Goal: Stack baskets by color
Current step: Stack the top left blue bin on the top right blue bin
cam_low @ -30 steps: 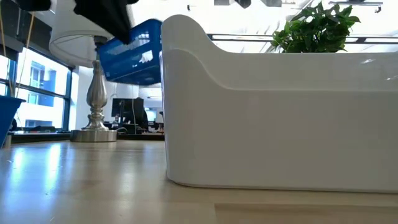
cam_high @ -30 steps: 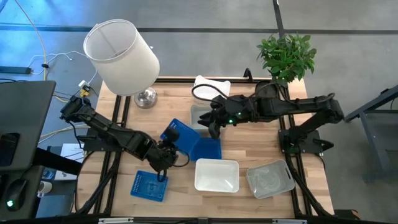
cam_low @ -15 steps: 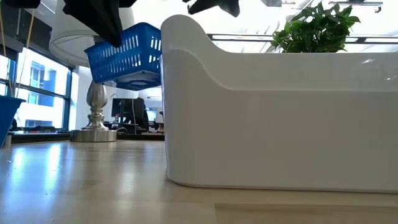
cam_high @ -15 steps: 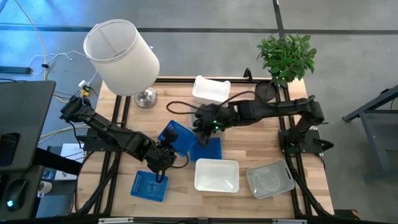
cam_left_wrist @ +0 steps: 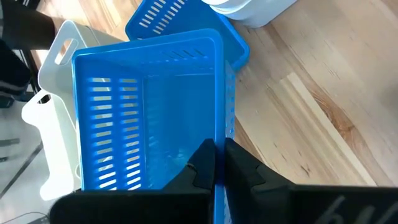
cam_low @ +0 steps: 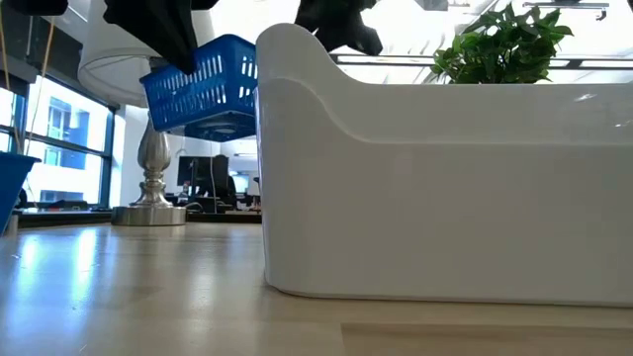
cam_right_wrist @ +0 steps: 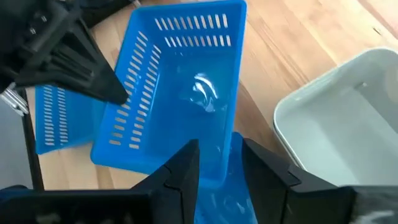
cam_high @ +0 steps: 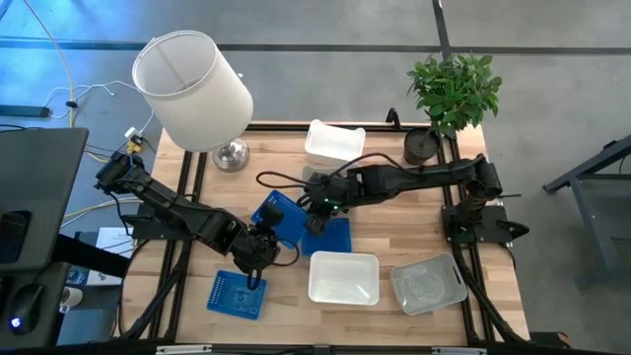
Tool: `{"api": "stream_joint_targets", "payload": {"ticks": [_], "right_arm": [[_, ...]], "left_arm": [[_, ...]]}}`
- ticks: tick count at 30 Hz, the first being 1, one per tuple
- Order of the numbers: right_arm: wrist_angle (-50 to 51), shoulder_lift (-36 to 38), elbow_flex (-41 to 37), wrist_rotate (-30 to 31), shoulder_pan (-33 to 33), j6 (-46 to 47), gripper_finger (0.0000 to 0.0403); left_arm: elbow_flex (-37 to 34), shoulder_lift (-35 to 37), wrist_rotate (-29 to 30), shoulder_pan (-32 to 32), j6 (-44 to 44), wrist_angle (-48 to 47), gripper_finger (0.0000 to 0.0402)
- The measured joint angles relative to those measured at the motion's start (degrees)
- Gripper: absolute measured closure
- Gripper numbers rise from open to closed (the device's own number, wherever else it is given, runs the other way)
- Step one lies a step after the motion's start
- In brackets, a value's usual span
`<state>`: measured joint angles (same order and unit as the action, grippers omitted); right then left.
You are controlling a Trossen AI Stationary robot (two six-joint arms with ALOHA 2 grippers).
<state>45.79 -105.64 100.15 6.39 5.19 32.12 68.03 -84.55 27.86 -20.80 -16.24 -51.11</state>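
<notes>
Blue basket (cam_high: 279, 216) raised off the table, tilted, just on the lamp (cam_high: 194, 89) side of a second blue basket (cam_high: 330, 237) lying flat. Left gripper (cam_high: 264, 240) pinched tight on its near rim, fingers closed on the wall. Right gripper (cam_high: 314, 212) at the opposite end, fingers parted astride that wall. Third blue basket (cam_high: 236, 294) farther from the lamp, white basket (cam_high: 344, 277) beside it.

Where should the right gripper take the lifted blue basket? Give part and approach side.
Take the blue basket by its free end-wall rim, coming from the end facing the right gripper. The left gripper pinches one side wall, holding it aloft and tilted; that thin wall fits open jaws.
</notes>
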Motion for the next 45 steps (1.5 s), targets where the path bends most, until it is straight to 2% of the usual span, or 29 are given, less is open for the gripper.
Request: {"api": "stream_joint_targets", "payload": {"ticks": [20, 28, 32, 38, 45], "right_arm": [[1.9, -2.5, 0.0, 0.6, -0.5, 2.3, 0.0295], [3.3, -3.1, 0.0, -0.9, -1.1, 4.3, 0.0296], [4.6, -3.7, 0.0, -0.9, -1.1, 5.5, 0.0321], [4.4, -3.9, 0.0, -1.9, -1.1, 4.7, 0.0395], [4.6, -3.9, 0.0, -1.9, -1.1, 4.6, 0.0401]], "left_arm": [[0.0, 0.0, 3.2, 0.0, -2.5, 2.1, 0.0401], [0.0, 0.0, 5.8, 0.0, -6.9, 4.9, 0.0401], [0.0, 0.0, 5.8, 0.0, -7.1, 4.9, 0.0401], [0.0, 0.0, 6.4, 0.0, -7.4, 5.5, 0.0397], [0.0, 0.0, 7.0, 0.0, -9.4, 6.6, 0.0359]]}}
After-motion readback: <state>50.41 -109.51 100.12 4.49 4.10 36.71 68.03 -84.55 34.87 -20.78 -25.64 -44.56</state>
